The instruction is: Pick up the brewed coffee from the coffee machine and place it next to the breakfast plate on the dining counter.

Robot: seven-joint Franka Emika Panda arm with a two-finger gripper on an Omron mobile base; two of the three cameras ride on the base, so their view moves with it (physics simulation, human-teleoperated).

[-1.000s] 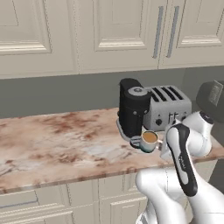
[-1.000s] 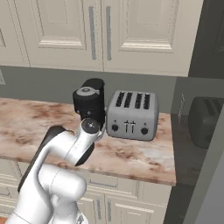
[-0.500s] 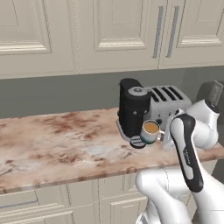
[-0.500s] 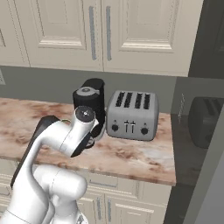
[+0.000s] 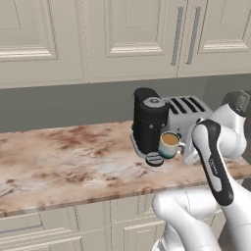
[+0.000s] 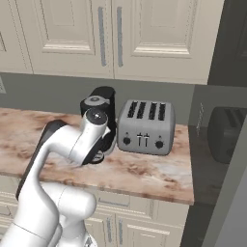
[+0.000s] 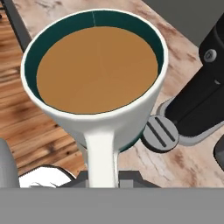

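Mug (image 7: pixel 96 83) in closed claw, handle (image 7: pixel 101 159) toward the wrist

Veined marble counter (image 5: pixel 59 157) on cream cabinets; black coffee machine (image 5: pixel 149 122) and silver toaster (image 6: pixel 146 126) standing on it, side by side

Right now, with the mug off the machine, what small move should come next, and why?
Probably draw the mug back, level: the hand is shut on its handle, it hangs above the counter beside the coffee machine, and it is nearly brimful.
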